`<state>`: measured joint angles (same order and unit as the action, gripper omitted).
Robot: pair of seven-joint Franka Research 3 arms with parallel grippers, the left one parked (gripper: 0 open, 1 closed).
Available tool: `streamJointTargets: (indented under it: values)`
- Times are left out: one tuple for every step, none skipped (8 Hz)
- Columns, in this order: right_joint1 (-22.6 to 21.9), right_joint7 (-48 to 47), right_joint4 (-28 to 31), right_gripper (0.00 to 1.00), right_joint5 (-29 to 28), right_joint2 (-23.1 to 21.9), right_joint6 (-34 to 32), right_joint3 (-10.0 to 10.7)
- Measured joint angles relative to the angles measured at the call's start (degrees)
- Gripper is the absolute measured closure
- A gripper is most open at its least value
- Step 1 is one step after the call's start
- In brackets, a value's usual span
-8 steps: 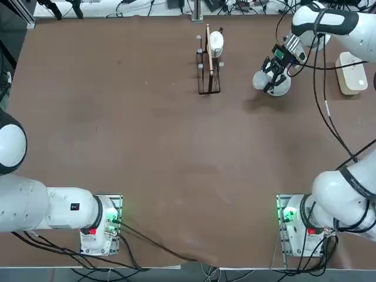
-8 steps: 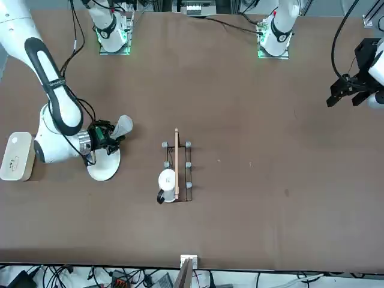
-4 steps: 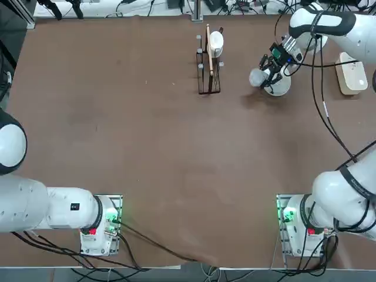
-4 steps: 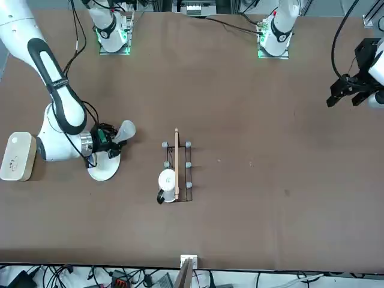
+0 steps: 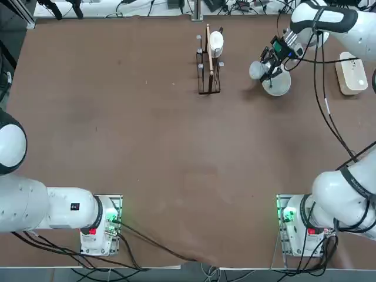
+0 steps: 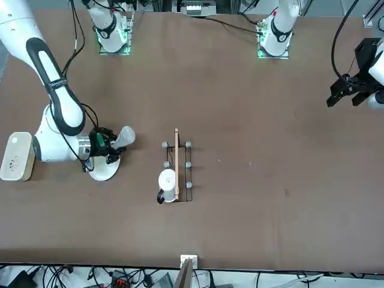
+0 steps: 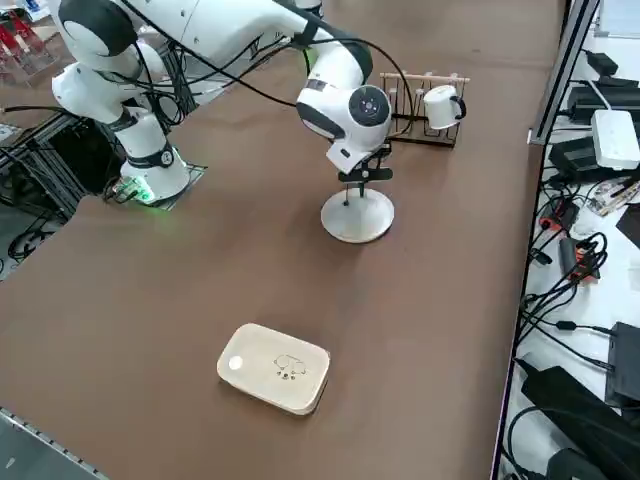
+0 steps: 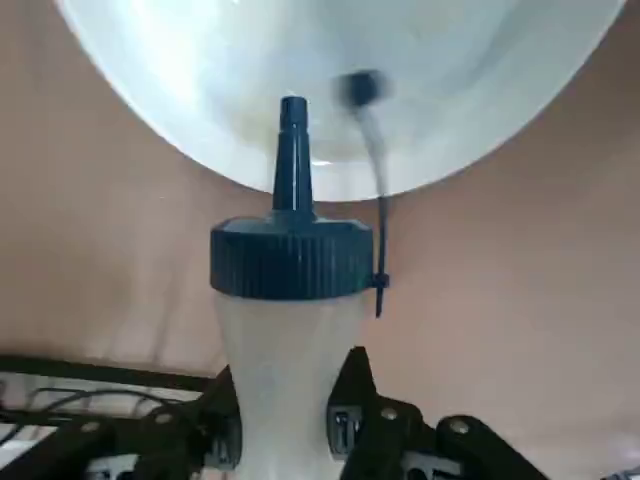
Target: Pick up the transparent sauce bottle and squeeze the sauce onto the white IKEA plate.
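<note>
The right claw (image 8: 285,440) is clamped on the bottle (image 8: 290,340) and holds it in the air at the far right of the bench (image 5: 147,147). The bottle is tilted, and its dark blue cap (image 8: 290,255) points down over the plate (image 5: 279,86), which lies on the bench.

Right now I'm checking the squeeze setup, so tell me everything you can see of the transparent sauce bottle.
The transparent sauce bottle is a slim, translucent pale cream squeeze bottle, seemingly soft plastic, with a ribbed dark blue cap, a thin nozzle and a small tethered tip cover hanging loose. The right gripper holds its body between both fingers, above the table. It is tipped so the nozzle points at the white IKEA plate; nothing else touches it. No sauce shows on the plate.
</note>
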<state>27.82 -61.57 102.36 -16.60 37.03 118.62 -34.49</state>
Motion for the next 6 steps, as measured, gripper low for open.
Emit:
streamJointTargets:
  values:
    - [-0.1,-0.6,-1.2,0.63,1.3,-0.1,-0.1,0.0]
    - [-0.4,-2.1,-1.9,0.63,4.8,-0.1,-0.3,-0.1]
    - [-1.4,-5.7,-2.0,0.63,10.4,-0.2,-0.4,-0.3]
    - [-2.9,-10.4,-2.1,0.63,16.0,-0.2,-0.4,-0.5]
    - [-4.5,-14.5,-2.1,0.63,20.4,-0.4,-0.5,-0.6]
    - [-6.2,-17.5,-2.5,0.63,23.7,-0.9,-1.1,-0.6]
